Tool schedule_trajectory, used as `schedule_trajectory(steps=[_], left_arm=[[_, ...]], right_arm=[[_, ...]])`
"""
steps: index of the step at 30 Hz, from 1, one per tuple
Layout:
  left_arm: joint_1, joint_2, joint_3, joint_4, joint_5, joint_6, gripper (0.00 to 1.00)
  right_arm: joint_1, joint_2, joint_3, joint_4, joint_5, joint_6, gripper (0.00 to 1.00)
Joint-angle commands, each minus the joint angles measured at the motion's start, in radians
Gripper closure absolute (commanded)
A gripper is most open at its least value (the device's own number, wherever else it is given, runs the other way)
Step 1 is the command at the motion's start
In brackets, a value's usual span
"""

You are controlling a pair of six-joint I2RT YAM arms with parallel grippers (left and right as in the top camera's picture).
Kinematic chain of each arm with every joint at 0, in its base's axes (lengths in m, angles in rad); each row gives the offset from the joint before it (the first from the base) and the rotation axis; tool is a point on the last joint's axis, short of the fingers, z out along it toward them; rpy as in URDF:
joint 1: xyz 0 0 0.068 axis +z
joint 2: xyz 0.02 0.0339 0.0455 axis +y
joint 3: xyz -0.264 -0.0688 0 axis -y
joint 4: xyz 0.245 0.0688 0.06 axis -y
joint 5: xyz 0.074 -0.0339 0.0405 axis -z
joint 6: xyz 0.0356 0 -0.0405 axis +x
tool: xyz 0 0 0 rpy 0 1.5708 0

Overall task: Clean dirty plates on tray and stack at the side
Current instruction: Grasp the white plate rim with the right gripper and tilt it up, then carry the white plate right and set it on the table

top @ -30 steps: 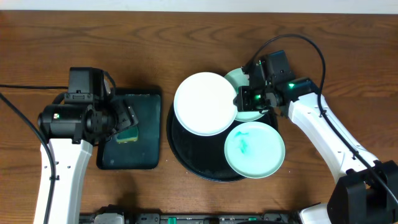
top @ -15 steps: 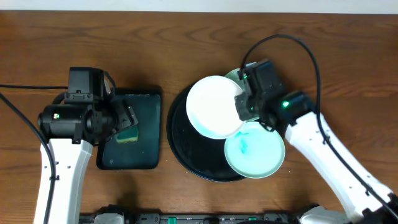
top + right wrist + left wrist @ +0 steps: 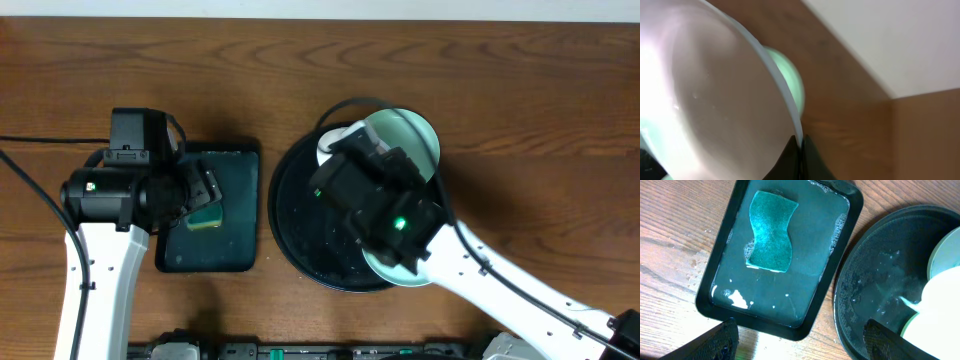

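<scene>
Two trays sit on the brown wood-grain bench [image 3: 520,80]: the large round black tray [image 3: 295,235] at centre frame and a smaller rectangular tray [image 3: 235,255] to its left. The right arm reaches over the round one and hides much of it. A mint-green plate [image 3: 405,135] shows at that tray's upper right edge, and a sliver of a second mint plate [image 3: 378,270] peeks from under the arm near the lower edge. The white plate [image 3: 705,90] appears raised and tilted, its rim pinched tight in the right hand [image 3: 800,150]. The sponge [image 3: 770,232] lies in the soapy rectangular tray, upper left in the left wrist view. Its long axis runs top to bottom there, crosswise to the line between the fingers. The left hand [image 3: 802,340] hangs spread wide and empty above it, much nearer the sponge than the right hand is. The held plate lies off to that frame's right, so the wipe likely calls for gripping the sponge across its narrow width and then carrying it rightward.
</scene>
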Motion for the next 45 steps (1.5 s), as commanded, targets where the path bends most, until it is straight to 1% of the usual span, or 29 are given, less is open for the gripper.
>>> schedule_trajectory(steps=[1, 6, 12, 18, 25, 29, 31, 33, 35, 37, 39, 41, 43, 45], left_arm=[[-0.002, 0.002, 0.003, -0.002, -0.009, 0.010, 0.20], [-0.002, 0.002, 0.003, -0.002, -0.009, 0.010, 0.20], [-0.002, 0.002, 0.003, -0.002, -0.009, 0.010, 0.20], [-0.002, 0.002, 0.003, -0.003, -0.009, 0.010, 0.20], [-0.002, 0.002, 0.003, -0.002, -0.009, 0.010, 0.20], [-0.002, 0.002, 0.003, -0.002, -0.009, 0.010, 0.20], [-0.002, 0.002, 0.003, -0.003, -0.009, 0.010, 0.19], [-0.002, 0.002, 0.003, -0.003, -0.009, 0.010, 0.19], [-0.002, 0.002, 0.003, -0.002, -0.009, 0.010, 0.19], [-0.002, 0.002, 0.003, -0.003, -0.009, 0.010, 0.19], [-0.002, 0.002, 0.003, -0.004, -0.009, 0.010, 0.19], [-0.002, 0.002, 0.003, -0.004, -0.008, 0.010, 0.19], [-0.002, 0.002, 0.003, -0.003, -0.009, 0.010, 0.19], [-0.002, 0.002, 0.002, -0.003, -0.009, 0.010, 0.20]], right_arm=[[0.079, -0.010, 0.002, 0.006, 0.278, -0.105, 0.99], [0.171, -0.010, 0.002, 0.009, 0.435, -0.161, 0.99], [0.238, -0.010, 0.002, 0.045, 0.526, -0.243, 0.99], [0.255, -0.010, 0.002, 0.074, 0.539, -0.280, 0.99], [0.256, -0.010, 0.002, 0.074, 0.539, -0.279, 0.99], [0.244, -0.006, 0.001, 0.086, 0.441, -0.254, 0.99], [0.269, -0.006, 0.001, 0.089, 0.483, -0.250, 0.99], [0.272, -0.006, 0.001, 0.111, 0.395, -0.227, 0.99], [0.251, -0.006, 0.001, 0.100, 0.267, -0.145, 0.99], [0.220, -0.006, 0.001, 0.084, 0.100, -0.025, 0.99], [0.155, -0.005, 0.001, 0.077, -0.153, 0.094, 0.99], [0.081, -0.006, 0.001, 0.079, -0.333, 0.178, 0.99], [-0.008, -0.004, 0.001, 0.083, -0.448, 0.254, 0.99], [-0.093, -0.004, 0.001, 0.090, -0.505, 0.309, 0.99]])
